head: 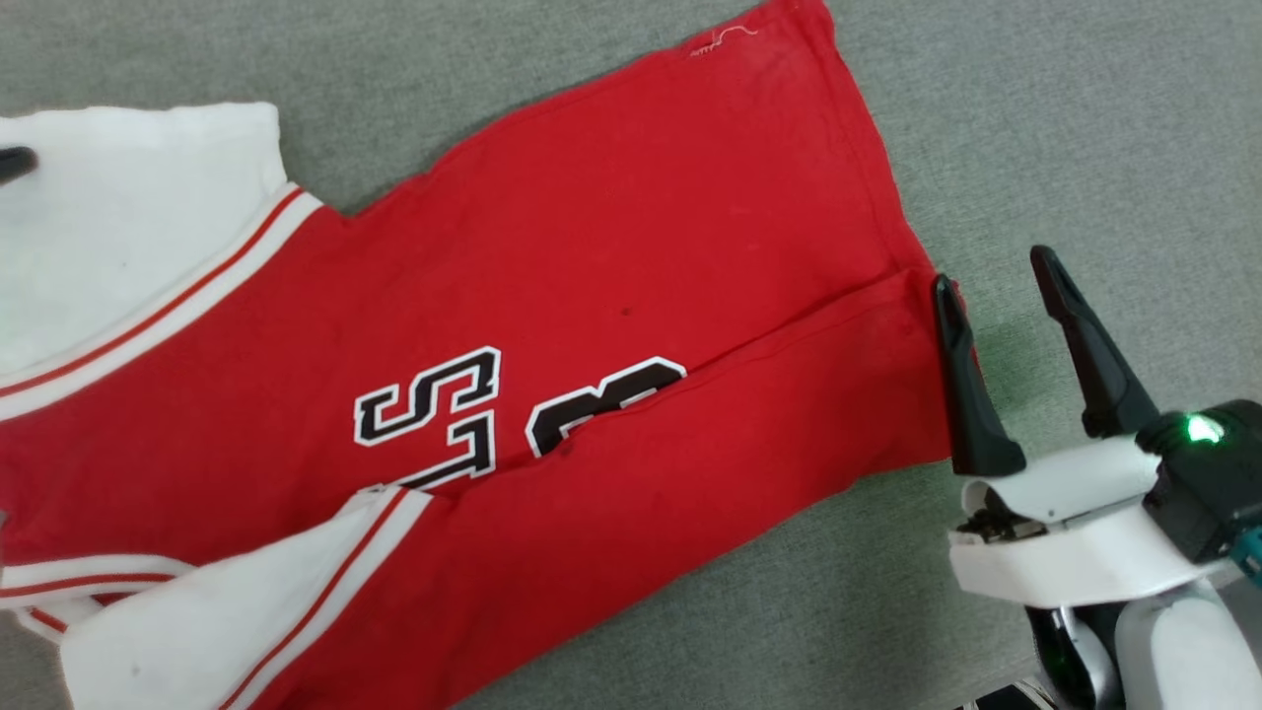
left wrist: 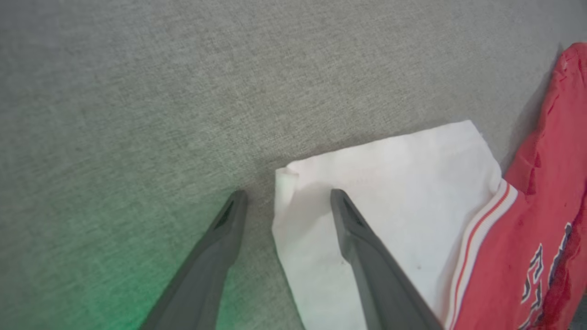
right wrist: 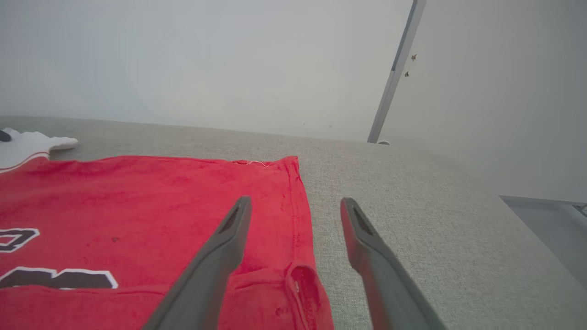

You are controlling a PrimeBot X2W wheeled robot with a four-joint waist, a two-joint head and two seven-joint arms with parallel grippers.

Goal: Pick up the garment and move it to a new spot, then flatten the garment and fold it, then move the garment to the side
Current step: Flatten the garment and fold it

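Observation:
The garment [head: 592,296], a red T-shirt with white sleeves and black-and-white lettering, lies spread on the grey cloth surface, its lower side folded over onto the body. My right gripper [head: 996,266] stands open at the shirt's hem edge on the right; the hem [right wrist: 298,206] runs between its fingers, one over red cloth, the other over bare surface. My left gripper [left wrist: 286,197] is open over the end of a white sleeve [left wrist: 390,192], the sleeve's edge lying between its fingers. A dark fingertip [head: 15,163] shows at the far left on that sleeve.
The grey cloth surface [head: 1035,118] stretches around the shirt on all sides. In the right wrist view a pale wall [right wrist: 206,59] with a metal strip [right wrist: 396,68] rises behind the surface's far edge.

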